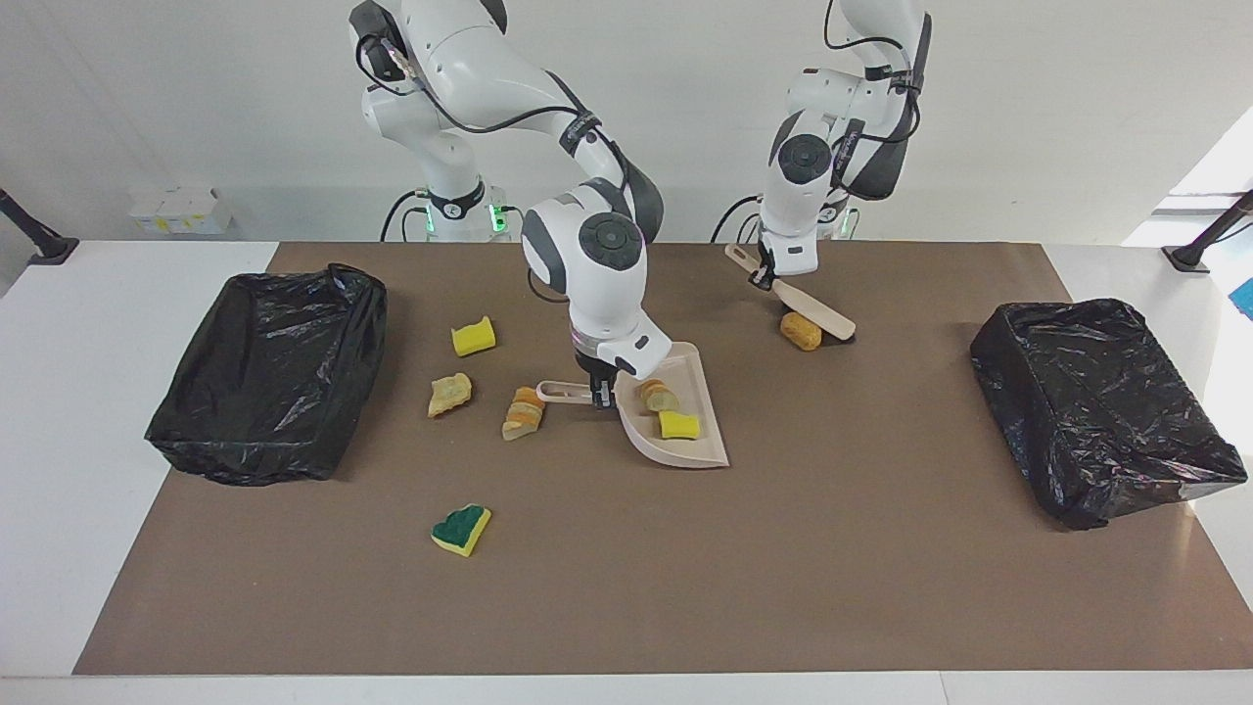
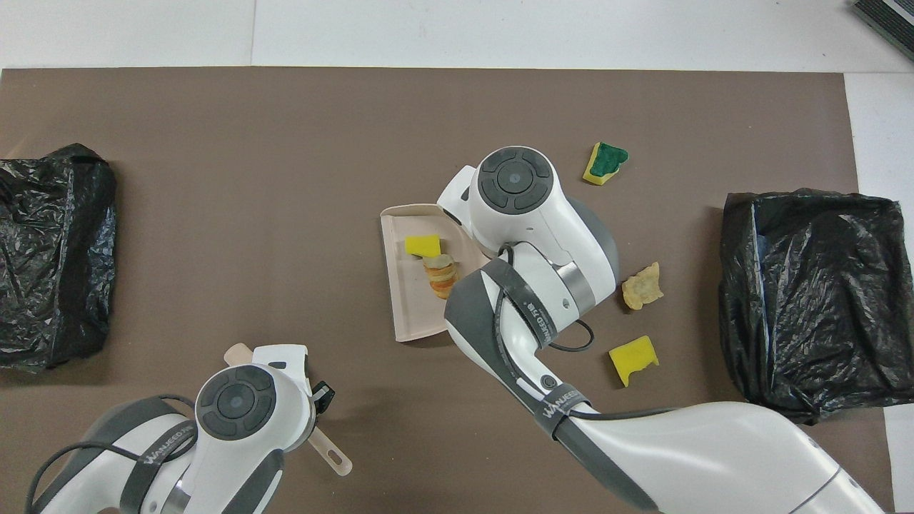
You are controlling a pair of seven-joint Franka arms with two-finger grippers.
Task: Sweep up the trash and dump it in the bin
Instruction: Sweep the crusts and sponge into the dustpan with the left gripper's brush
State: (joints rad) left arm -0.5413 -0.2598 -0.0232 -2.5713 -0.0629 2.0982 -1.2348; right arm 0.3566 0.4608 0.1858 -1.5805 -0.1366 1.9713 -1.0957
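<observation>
The right hand is clamped on the handle of a beige plastic dustpan held mid-table with its handle raised off the brown mat. In the pan sit a sliced bread piece and a yellow sponge chunk. Beside the handle lies another sliced bread piece, with a torn flat bread scrap next to it and a notched yellow sponge block nearer the robots. A green-and-yellow sponge piece lies alone, farthest from the robots. From above, the right arm hides the handle and the bread beside it.

The left hand is shut on the handle of a beige brush, held slanting down to the table; its bristles are hard to make out. A rounded bread lump touches the brush head.

Crinkled glossy black bag-lined bins stand at both ends: one by the right arm's end, one by the left arm's end, cut off at the edge from above.
</observation>
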